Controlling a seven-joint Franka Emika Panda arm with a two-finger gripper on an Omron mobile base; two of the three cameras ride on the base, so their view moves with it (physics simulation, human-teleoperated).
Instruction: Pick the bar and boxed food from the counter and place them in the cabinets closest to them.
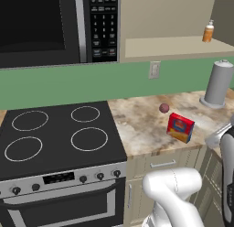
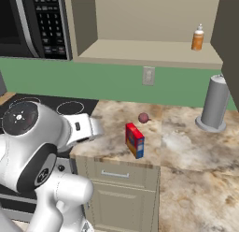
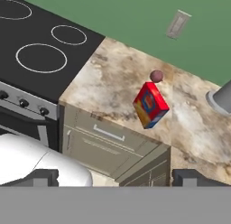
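The bench (image 1: 137, 125) looks like polished marbled stone; the boxed food (image 1: 180, 127) is smooth printed card; the stovetop (image 1: 55, 139) is matt black glass; the grey canister (image 1: 218, 83) looks like brushed metal.

One red box (image 1: 180, 127) stands on the surface (image 1: 137, 125), and one small dark-red ball (image 1: 164, 108) lies near it. One grey cylinder (image 1: 218, 83) stands on its round base at the back. One orange bottle (image 1: 208, 32) sits on the cabinet (image 1: 173, 46) shelf. One wall outlet (image 1: 154, 69) is set in the green wall. The stove (image 1: 59, 134) has four rings and five knobs. One microwave (image 1: 55, 27) hangs above it. One drawer handle (image 1: 163, 164) shows below the surface.
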